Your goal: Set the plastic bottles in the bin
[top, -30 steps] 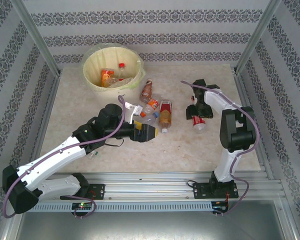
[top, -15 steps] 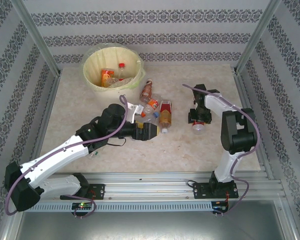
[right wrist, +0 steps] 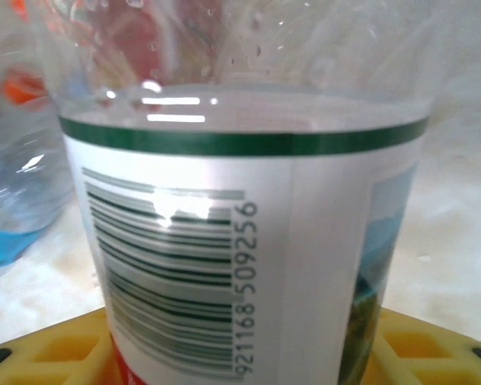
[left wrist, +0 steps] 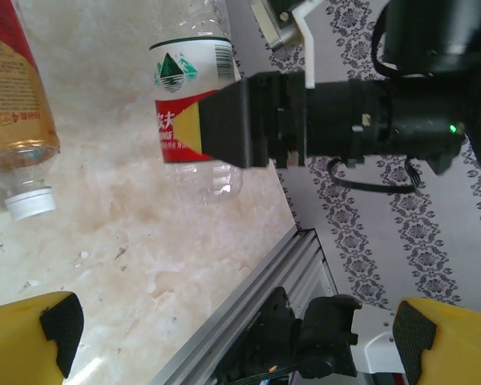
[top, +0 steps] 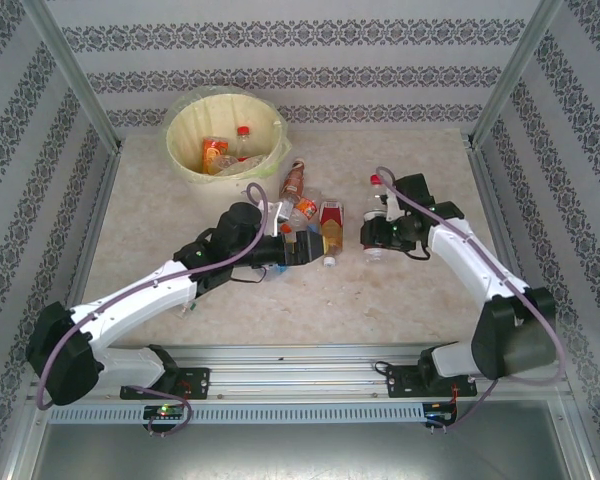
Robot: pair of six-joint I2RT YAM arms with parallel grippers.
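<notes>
Swung leftward since a second ago, right claw (top: 376, 236) pinches a red-and-white-labelled bottle (left wrist: 188, 104), right of the bottle cluster (top: 310, 215) on the desk (top: 180, 200); left claw (left wrist: 234, 333) hangs spread wide.

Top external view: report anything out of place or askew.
Several plastic bottles lie tipped in a heap mid-table, outside the bin, beside the open left tool. The right tool grips a red-labelled bottle. No spill or damage shows.
</notes>
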